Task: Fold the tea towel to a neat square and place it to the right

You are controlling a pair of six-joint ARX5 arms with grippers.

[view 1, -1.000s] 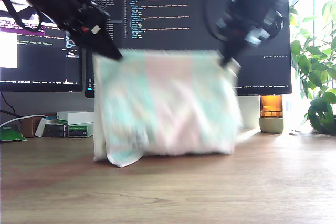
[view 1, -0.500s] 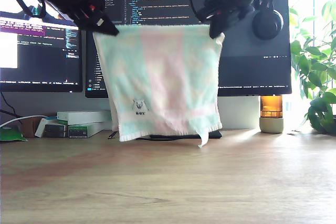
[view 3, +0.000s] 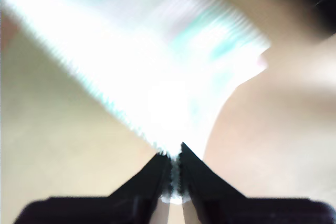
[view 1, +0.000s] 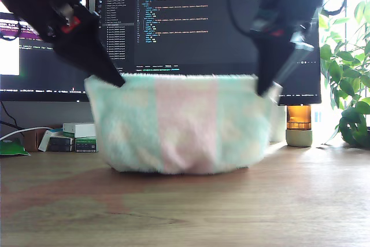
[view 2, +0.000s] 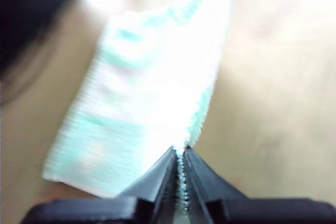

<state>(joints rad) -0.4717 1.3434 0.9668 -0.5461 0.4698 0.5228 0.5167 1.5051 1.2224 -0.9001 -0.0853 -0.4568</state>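
- My first gripper (view 2: 179,157) and my second gripper (view 3: 175,162) each pinch a top corner of the tea towel (view 1: 185,122).
- It hangs spread, its lower edge touching mid-bench (view 1: 231,212).
- Judged step: laying it down to fold; next, lower evenly.

Two grippers are pinching the towel (view 1: 186,124) by its top corners; its lower edge is resting on the worktop (view 1: 231,212).

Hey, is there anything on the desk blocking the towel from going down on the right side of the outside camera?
Nothing visible does. The desk's front is bare toward the exterior view's right; the tea towel hangs from both grippers.
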